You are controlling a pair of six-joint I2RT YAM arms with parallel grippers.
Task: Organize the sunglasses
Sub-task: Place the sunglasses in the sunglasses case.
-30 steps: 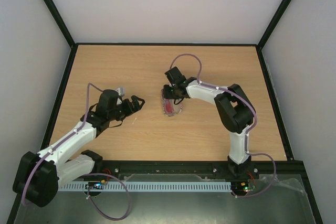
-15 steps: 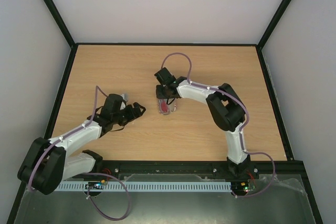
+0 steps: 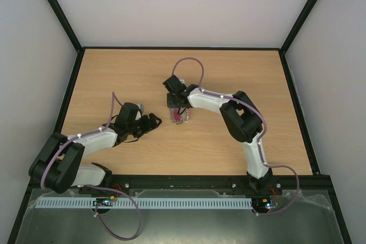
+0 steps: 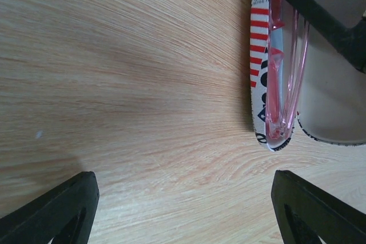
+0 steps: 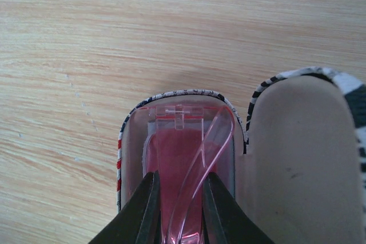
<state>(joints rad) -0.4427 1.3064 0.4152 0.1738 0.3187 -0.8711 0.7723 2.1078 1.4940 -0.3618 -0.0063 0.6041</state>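
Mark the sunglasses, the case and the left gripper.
sunglasses (image 5: 174, 158): right wrist view, on the red lens inside the case.
case (image 5: 303, 152): right wrist view, on the beige lining of the empty half.
left gripper (image 4: 183, 198): left wrist view, midway between its fingertips.

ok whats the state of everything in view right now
sunglasses: folded, lying in the open case, pinched by the right fingers
case: open, lid flipped back beside it
right fingers: shut on the sunglasses
left fingers: open, empty, facing the case
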